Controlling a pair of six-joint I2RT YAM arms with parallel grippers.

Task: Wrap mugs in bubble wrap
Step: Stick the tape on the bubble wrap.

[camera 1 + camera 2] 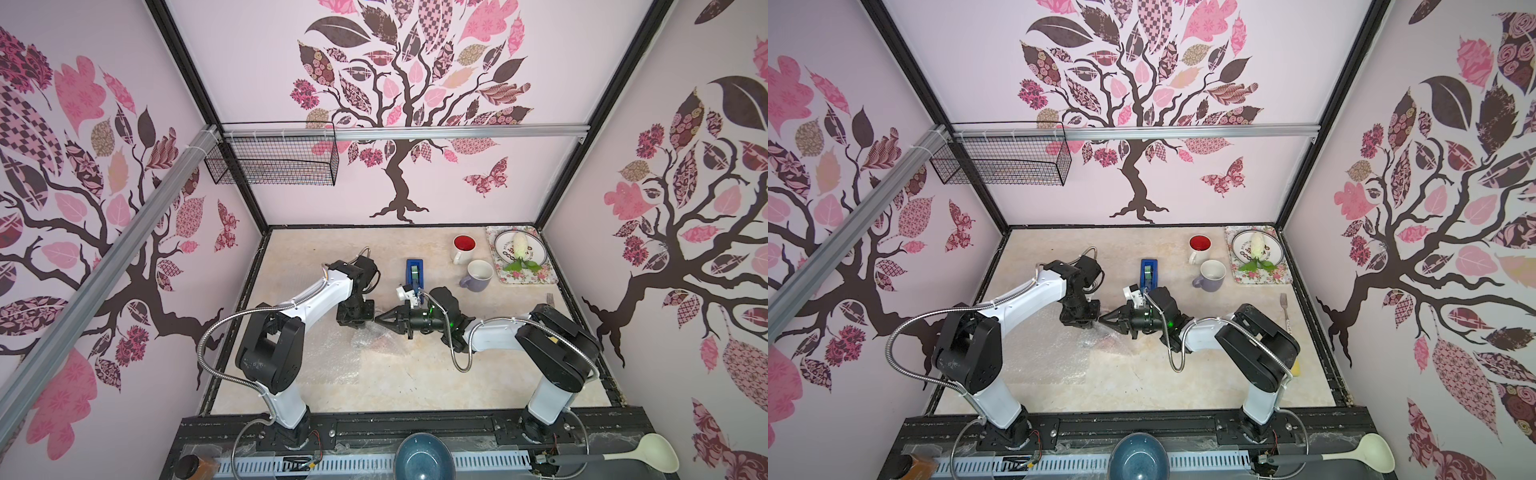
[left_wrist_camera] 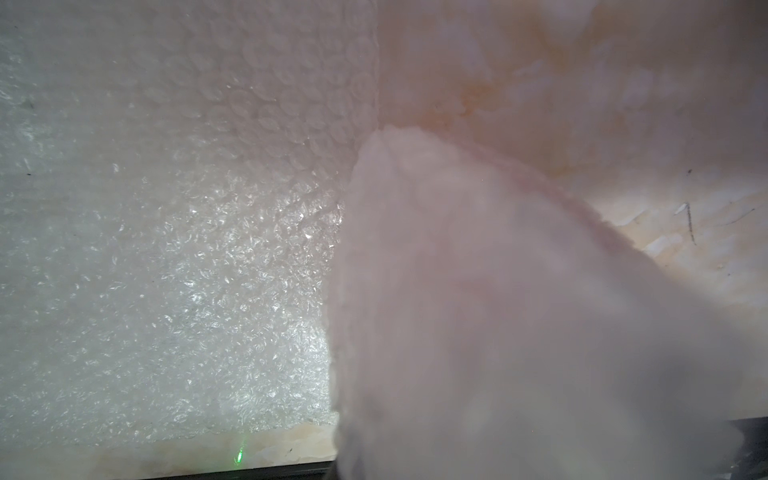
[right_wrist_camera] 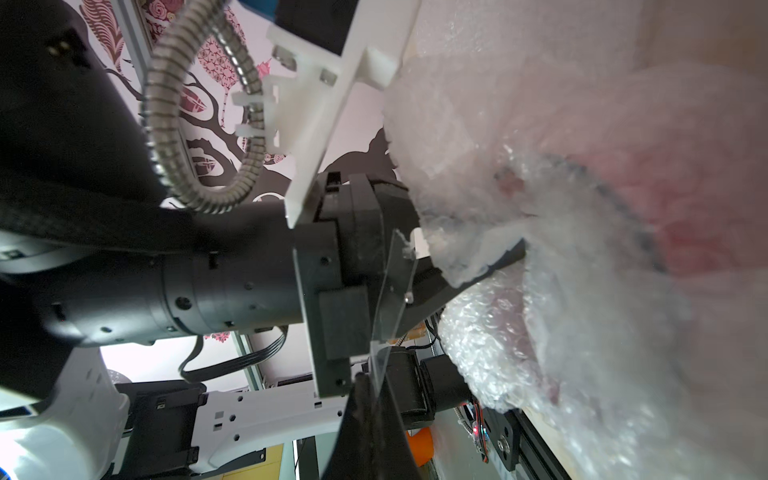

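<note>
A red mug (image 1: 384, 343) lies mid-table under crumpled bubble wrap (image 1: 332, 365); in the right wrist view its red side (image 3: 673, 224) shows through the wrap. My left gripper (image 3: 490, 257) is shut on a fold of that wrap just above the mug. My right gripper (image 1: 377, 320) points at it from the right, jaws shut on a clear strip of tape (image 3: 390, 299). The white mug with red inside (image 1: 463, 247) and the lavender mug (image 1: 478, 274) stand bare at the back right. In the left wrist view, flat wrap (image 2: 166, 249) covers the table and a blurred fold hides the jaws.
A blue tape dispenser (image 1: 414, 272) stands behind my right gripper. A floral tray (image 1: 548, 274) with a plate sits at the back right corner, and a fork (image 1: 549, 298) lies near the right edge. A blue bowl (image 1: 422, 457) and a ladle (image 1: 648, 453) rest on the front rail.
</note>
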